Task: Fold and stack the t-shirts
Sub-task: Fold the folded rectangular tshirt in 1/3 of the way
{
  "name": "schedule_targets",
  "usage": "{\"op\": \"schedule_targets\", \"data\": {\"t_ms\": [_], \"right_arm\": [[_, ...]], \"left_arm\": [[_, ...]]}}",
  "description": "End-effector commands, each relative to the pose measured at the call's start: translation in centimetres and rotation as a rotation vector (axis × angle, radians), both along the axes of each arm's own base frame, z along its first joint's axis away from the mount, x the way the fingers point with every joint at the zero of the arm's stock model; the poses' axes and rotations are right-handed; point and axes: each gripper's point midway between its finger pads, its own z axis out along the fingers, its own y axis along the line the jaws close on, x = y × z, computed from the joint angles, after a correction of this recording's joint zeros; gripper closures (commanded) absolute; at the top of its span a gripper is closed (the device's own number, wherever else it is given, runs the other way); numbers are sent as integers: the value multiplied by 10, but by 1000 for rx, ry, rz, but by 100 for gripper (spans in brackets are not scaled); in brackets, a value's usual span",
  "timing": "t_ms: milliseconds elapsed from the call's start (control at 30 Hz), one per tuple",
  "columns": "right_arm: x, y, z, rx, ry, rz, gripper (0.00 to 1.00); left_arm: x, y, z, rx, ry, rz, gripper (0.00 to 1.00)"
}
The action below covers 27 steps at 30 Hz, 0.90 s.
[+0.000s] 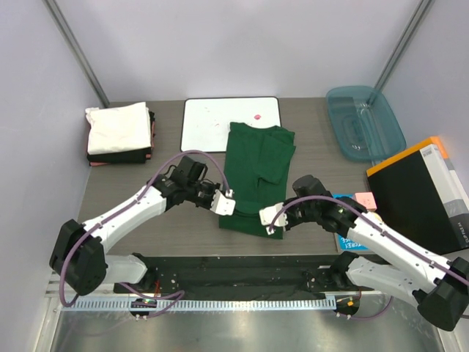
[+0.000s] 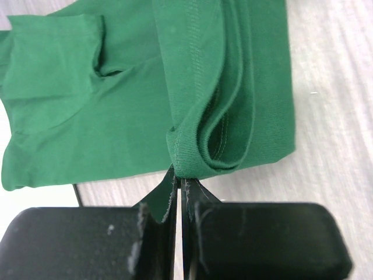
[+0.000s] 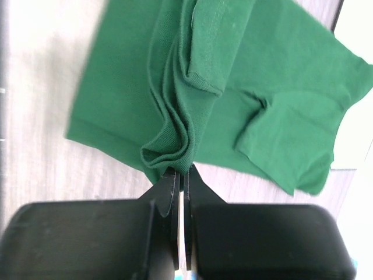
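The dark green t-shirt (image 1: 256,176) lies folded lengthwise in the middle of the table, its far end on the white board. My left gripper (image 1: 226,204) is shut on its near left corner, the bunched hem (image 2: 204,157) pinched between the fingertips. My right gripper (image 1: 272,220) is shut on its near right corner, where the cloth (image 3: 175,146) puckers at the fingertips. A folded white shirt (image 1: 117,128) lies on top of a black one (image 1: 121,156) at the far left.
A white board with a black rim (image 1: 220,117) lies at the back centre, partly under the shirt. A teal plastic tub (image 1: 364,121) stands at the back right. A black and orange box (image 1: 421,194) and small papers (image 1: 359,202) lie at the right.
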Motion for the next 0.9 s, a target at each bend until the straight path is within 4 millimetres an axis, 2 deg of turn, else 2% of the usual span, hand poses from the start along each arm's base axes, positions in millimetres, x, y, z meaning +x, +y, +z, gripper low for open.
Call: {"op": "schedule_targets", "data": {"t_ms": [0, 267, 533, 567, 600, 767, 800, 867], "right_arm": [[34, -2, 9, 24, -74, -39, 99], [65, -12, -3, 8, -64, -58, 99], [96, -11, -8, 20, -58, -80, 99], [99, -12, -14, 16, -42, -86, 99], [105, -11, -12, 24, -52, -89, 99], [124, -11, -15, 25, -51, -113, 98], [133, -12, -16, 22, -72, -131, 84], [146, -15, -15, 30, -110, -186, 62]], "left_arm": [[22, -16, 21, -71, -69, -39, 100], [47, -18, 15, -67, -54, -28, 100], [70, -20, 3, -53, -27, -38, 100], [72, -19, 1, -50, -20, -39, 100], [77, -20, 5, -56, -24, -37, 100], [88, -22, -8, -31, 12, -52, 100], [93, -22, -7, -31, 8, -46, 100], [102, -21, -14, -13, 21, -15, 98]]}}
